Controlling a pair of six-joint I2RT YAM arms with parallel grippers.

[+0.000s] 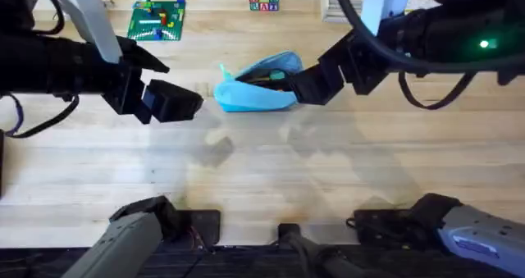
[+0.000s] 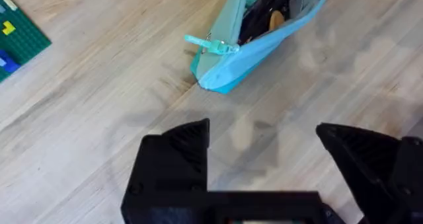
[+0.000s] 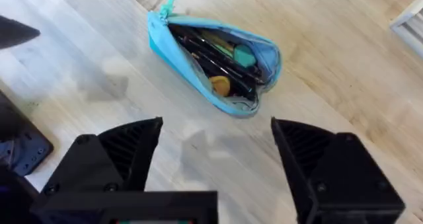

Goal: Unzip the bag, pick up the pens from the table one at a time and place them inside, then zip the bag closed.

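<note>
The bag, a light blue pouch, lies on its side toward the far edge of the table, about midway between its left and right edges, its zipper open along the whole length and its pull tab sticking out at the end that faces my left arm. Dark pens are packed inside the gaping mouth along with a few coloured pieces I cannot identify, and I can see no pen on the bare planks around it, so I judge the unzipping and the loading done; closing the zipper is what remains. My left gripper hovers just beside the tab end, jaws apart and holding nothing, the arm stretched in level from the left edge. My right gripper comes in from the right edge at a downward slant, close to the pouch's other end, jaws likewise spread wide and empty. A green brick baseplate and some lettered blocks sit well apart near the far edge, behind the pouch.
</note>
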